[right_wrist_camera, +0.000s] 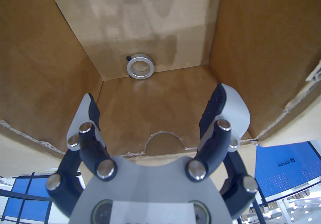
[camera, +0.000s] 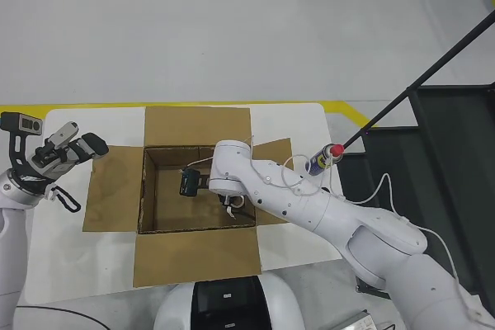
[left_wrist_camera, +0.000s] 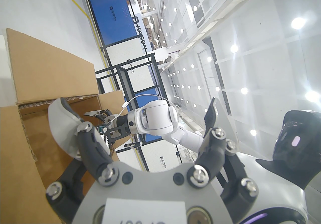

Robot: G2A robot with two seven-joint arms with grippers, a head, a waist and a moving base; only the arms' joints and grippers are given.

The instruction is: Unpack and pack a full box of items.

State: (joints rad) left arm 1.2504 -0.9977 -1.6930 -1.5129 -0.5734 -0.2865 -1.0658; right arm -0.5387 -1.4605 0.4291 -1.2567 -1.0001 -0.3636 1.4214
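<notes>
An open cardboard box [camera: 194,124] stands mid-table with all its flaps folded out. On its floor, against one wall, lies a silver metal ring [right_wrist_camera: 140,67]. My right gripper [camera: 186,183] hangs inside the box, and in its own wrist view the right gripper [right_wrist_camera: 155,100] is open and holds nothing, a short way from the ring. My left gripper [camera: 77,140] is raised over the table's left side, beside the box's left flap [left_wrist_camera: 50,67]. Seen from its wrist, the left gripper [left_wrist_camera: 136,109] is open and holds nothing, pointing across at the right gripper [left_wrist_camera: 100,118].
A spray can [camera: 323,158] with a red cap lies on the white table [camera: 66,247] to the right of the box. A black metal frame with steps [camera: 445,140] stands beyond the table's right edge.
</notes>
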